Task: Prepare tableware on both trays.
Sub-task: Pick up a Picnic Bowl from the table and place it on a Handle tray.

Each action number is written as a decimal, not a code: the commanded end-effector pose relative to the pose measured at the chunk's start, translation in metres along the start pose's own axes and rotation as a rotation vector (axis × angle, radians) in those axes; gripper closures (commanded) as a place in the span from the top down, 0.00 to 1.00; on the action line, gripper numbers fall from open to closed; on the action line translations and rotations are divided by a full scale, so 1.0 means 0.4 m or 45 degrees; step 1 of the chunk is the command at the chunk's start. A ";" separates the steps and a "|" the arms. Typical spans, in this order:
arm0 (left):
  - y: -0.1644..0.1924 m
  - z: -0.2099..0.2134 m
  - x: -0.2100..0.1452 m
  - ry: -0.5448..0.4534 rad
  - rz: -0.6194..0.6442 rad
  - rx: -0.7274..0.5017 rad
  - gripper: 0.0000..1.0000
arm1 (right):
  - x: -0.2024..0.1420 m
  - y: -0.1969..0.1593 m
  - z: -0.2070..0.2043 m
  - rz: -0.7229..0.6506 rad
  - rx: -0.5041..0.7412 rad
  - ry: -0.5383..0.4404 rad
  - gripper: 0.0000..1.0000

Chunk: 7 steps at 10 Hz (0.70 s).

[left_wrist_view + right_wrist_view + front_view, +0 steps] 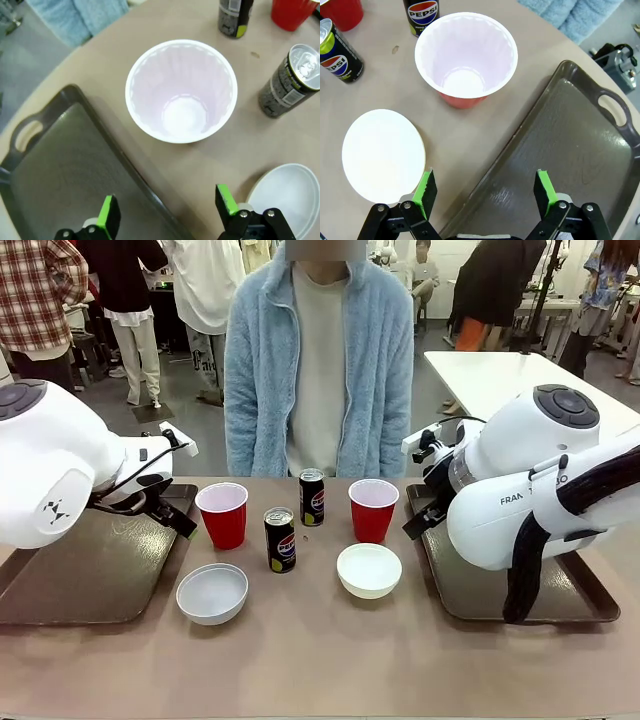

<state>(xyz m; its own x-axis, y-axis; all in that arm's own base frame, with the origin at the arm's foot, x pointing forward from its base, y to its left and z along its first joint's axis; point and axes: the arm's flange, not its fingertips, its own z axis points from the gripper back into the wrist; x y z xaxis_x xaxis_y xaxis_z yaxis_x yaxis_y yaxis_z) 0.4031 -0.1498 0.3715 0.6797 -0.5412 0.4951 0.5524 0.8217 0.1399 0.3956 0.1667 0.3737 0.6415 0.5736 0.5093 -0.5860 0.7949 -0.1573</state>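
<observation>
Hovers with left hand (167, 210) released and empty, facing a red plastic cup with white inside (181, 92) just ahead on the desk (210, 165), beside the dark brown rimmed plastic tray (60, 175) partly under the hand. Mirrors this with released right hand (487, 192), second red cup (466, 55) and second brown tray (570, 145). Seems poised so for short transfers.

Front view, centre of frame: left red cup (222, 515) and right red cup (373, 510) stood upright, white insides showing, flanking the far can (312, 497). The near can (280, 539), black, stood upright below it, its lid apparently sealed. Left white bowl (212, 593) and right white bowl (369, 570) sat lower, rims up. Left tray (90, 570) and right tray (460, 585), dark brown, lay flat at the frame's sides.
</observation>
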 end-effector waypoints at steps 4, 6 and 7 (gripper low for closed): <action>0.000 0.000 0.000 0.000 0.000 0.000 1.00 | 0.000 0.000 0.000 0.000 0.000 0.000 1.00; 0.000 0.000 0.000 0.000 0.000 0.000 1.00 | 0.000 0.000 0.000 0.000 0.000 0.000 1.00; -0.020 0.050 -0.055 0.012 -0.065 0.024 1.00 | -0.044 0.012 0.039 0.048 -0.016 0.030 1.00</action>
<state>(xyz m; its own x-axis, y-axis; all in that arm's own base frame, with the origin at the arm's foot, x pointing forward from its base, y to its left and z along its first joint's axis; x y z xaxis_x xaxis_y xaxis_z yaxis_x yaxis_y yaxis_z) 0.4026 -0.1502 0.3736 0.6745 -0.5494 0.4931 0.5586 0.8165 0.1456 0.3949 0.1666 0.3751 0.6385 0.5817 0.5040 -0.5912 0.7899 -0.1628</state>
